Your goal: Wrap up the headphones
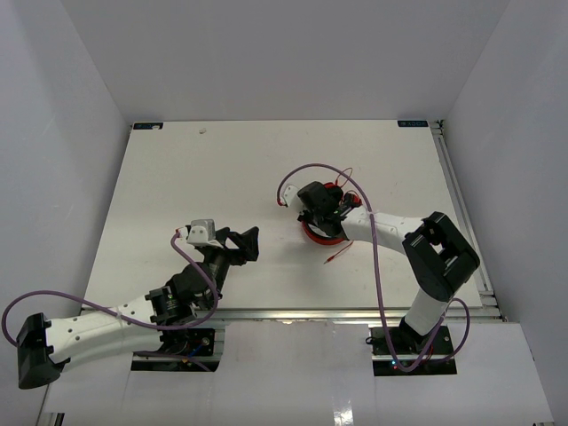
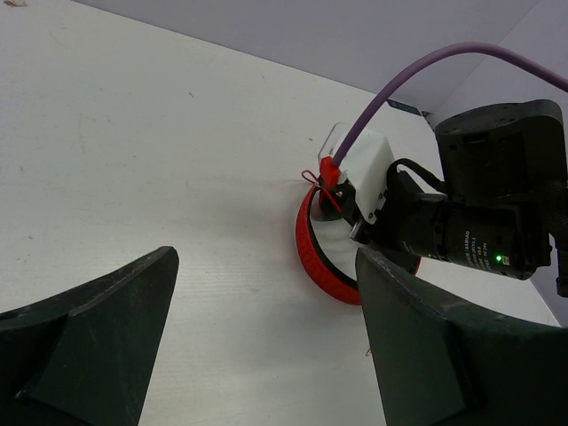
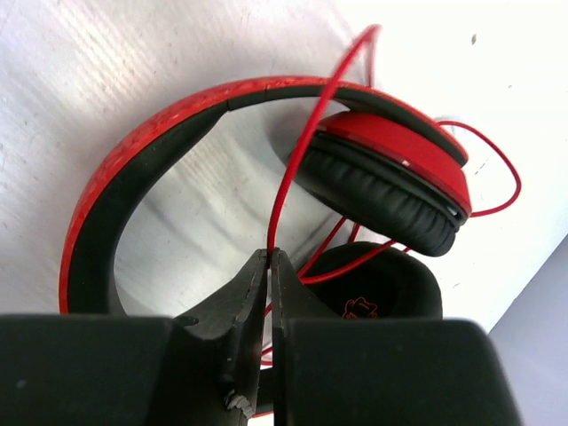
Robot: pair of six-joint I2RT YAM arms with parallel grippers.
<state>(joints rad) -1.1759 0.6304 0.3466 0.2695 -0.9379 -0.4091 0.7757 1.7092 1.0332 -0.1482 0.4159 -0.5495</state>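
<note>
The red headphones (image 1: 321,234) lie on the white table right of centre, mostly under my right wrist. In the right wrist view the red-and-black headband (image 3: 133,177) arcs round, with one earcup (image 3: 390,182) above and the other (image 3: 373,293) below. My right gripper (image 3: 270,256) is shut on the thin red cord (image 3: 288,169), which loops over the headband and earcups. The cord's free end (image 1: 339,254) lies on the table. My left gripper (image 1: 241,244) is open and empty, to the left of the headphones (image 2: 319,257).
Purple robot cables (image 1: 373,222) arc over the right arm and loop by the left arm's base (image 1: 27,311). A metal rail (image 1: 461,204) runs along the table's right edge. White walls enclose the table on three sides.
</note>
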